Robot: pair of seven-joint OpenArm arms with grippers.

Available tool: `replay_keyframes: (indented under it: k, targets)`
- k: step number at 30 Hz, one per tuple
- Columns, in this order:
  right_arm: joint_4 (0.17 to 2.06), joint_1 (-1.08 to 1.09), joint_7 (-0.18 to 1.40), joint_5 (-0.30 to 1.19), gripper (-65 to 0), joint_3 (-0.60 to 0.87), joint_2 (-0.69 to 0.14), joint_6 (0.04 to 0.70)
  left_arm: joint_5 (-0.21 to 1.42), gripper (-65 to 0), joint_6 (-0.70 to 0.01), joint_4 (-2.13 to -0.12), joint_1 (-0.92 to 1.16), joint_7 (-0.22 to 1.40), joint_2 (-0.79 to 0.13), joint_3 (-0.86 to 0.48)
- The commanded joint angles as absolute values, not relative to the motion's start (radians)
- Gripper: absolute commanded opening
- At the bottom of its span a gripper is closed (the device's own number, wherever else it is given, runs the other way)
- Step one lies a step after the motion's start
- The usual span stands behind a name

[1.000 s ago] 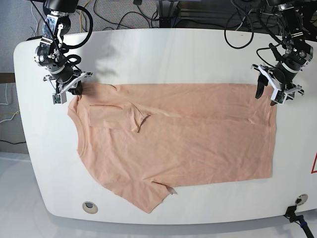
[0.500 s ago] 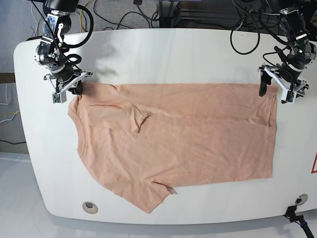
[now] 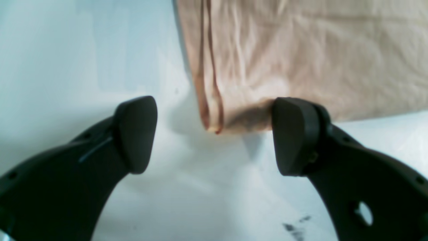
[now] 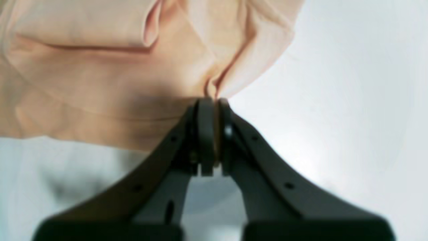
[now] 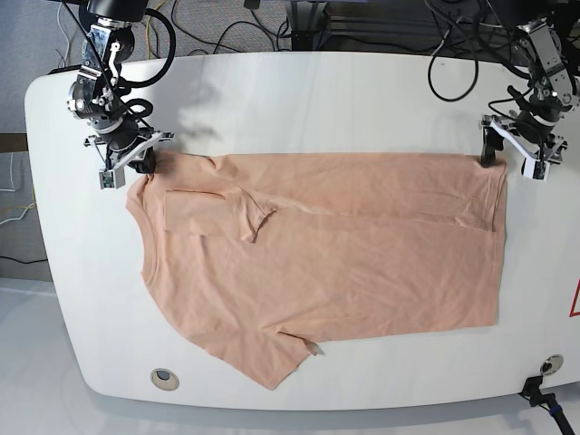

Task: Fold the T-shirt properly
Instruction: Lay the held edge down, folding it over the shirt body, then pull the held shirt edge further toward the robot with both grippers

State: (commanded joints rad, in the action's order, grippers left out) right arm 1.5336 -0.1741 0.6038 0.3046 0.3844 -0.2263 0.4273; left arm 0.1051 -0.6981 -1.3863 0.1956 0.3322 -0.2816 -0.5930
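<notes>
The peach-pink T-shirt (image 5: 344,245) lies flat on the white table (image 5: 317,100), neck end to the left and hem to the right. One sleeve (image 5: 213,213) is folded inward. My right gripper (image 5: 134,167) is at the shirt's far-left corner. In the right wrist view this gripper (image 4: 214,107) is shut on a pinch of T-shirt (image 4: 100,67) fabric. My left gripper (image 5: 509,159) is at the far-right hem corner. In the left wrist view it (image 3: 215,134) stands open, and the T-shirt (image 3: 301,50) hem corner lies between its fingertips (image 3: 137,134) without being clamped.
Cables (image 5: 236,27) hang behind the table's far edge. Round grommet holes (image 5: 164,378) sit near the front corners. A red mark (image 5: 575,299) shows at the right edge.
My left gripper has drifted right and toward the table's far edge, now just off the hem corner. The right gripper has barely moved, still at the shirt's corner.
</notes>
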Motion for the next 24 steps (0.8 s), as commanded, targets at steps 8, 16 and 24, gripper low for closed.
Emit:
replay_keyframes:
  k: [8,16,24]
  targets:
    - [1.534,-0.174,0.604,0.305,-65.0,0.384,-0.226,0.427,0.105,-40.7,-0.698,-1.343,0.162,0.335,-0.278,-0.593]
    - [1.534,-0.174,0.604,0.305,-65.0,0.384,-0.226,0.427,0.105,-65.0,-0.698,-1.343,0.162,0.335,-0.278,-0.593]
    - [1.563,-0.236,0.605,0.312,-65.0,0.384,-0.226,0.427,0.108,-65.0,-0.698,-1.395,0.225,0.340,-0.280,-0.593]
